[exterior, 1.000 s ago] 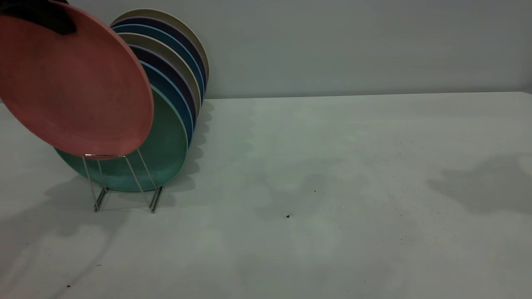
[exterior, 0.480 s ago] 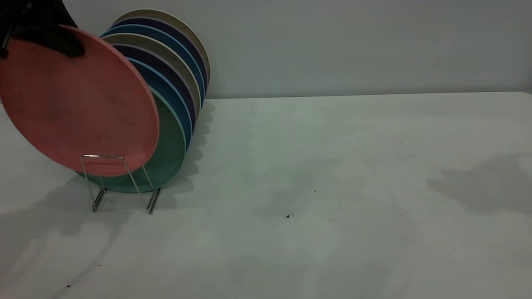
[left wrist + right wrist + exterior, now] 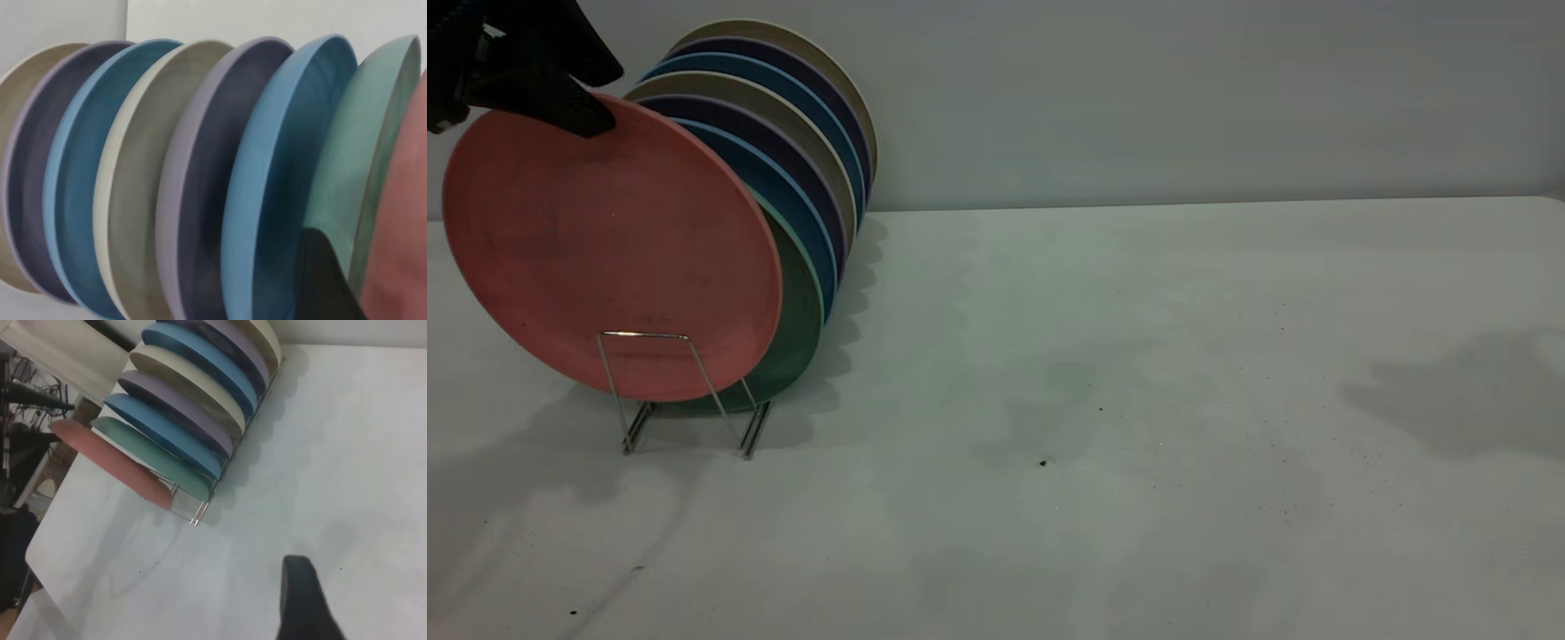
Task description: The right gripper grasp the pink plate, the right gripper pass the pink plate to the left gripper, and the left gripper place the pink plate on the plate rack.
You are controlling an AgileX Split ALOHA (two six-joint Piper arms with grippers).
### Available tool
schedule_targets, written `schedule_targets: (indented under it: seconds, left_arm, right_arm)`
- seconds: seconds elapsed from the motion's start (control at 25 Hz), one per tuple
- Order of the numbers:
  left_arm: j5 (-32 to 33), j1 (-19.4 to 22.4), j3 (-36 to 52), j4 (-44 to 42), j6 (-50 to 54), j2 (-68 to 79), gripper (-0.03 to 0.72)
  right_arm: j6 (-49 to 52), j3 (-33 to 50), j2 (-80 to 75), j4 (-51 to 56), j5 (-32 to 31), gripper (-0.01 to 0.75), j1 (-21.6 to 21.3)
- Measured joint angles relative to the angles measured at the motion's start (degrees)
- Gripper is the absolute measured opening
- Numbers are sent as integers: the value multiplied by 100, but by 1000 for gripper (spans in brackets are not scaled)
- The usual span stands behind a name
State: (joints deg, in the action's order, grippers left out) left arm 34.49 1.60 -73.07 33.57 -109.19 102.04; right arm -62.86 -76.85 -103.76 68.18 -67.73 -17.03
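My left gripper (image 3: 585, 114) is shut on the top rim of the pink plate (image 3: 614, 249) at the far left of the exterior view. The plate stands nearly upright, its lower edge behind the front wire loop of the plate rack (image 3: 685, 391), just in front of the teal-green plate (image 3: 802, 302). In the left wrist view one black finger (image 3: 323, 280) lies between the teal plate and the pink plate (image 3: 400, 253). The right gripper is out of the exterior view; its wrist view shows one finger (image 3: 300, 600) above bare table, far from the pink plate (image 3: 113, 463).
Several plates, teal, blue, purple and beige, stand in the rack behind the pink one (image 3: 783, 116). A grey wall runs behind the table (image 3: 1138, 356). The table's edge and clutter beyond it show in the right wrist view (image 3: 27, 487).
The left gripper has lowered the pink plate down and to the right. The plate has tipped more upright, and its lower edge has sunk behind the rack's front loop.
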Motion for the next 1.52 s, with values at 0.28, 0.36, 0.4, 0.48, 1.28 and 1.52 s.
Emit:
schedule_targets:
  seconds: [0.28,0.36,0.4,0.48,1.28,1.52]
  left_arm:
    - [340,0,0,-13,651,-60,427]
    - [425,0,0,-59,780,-146,427]
    - [455,0,0,-88,847,-207,427]
    - [503,0,0,-144,971,-300,427]
    - [1453,0,4,-1743,7083,-2663,427]
    - [2146,0,4,-2488,8041,-2889,443]
  right_arm:
    - [0,0,0,94,0,460,0]
    - [0,0,0,130,0,460,0]
    - [0,0,0,135,0,460,0]
    - [0,0,0,135,0,460,0]
    - [2546,46,3349,-2149,-240,460,0]
    - [3521,1123,5065,-3304,-335,460,0]
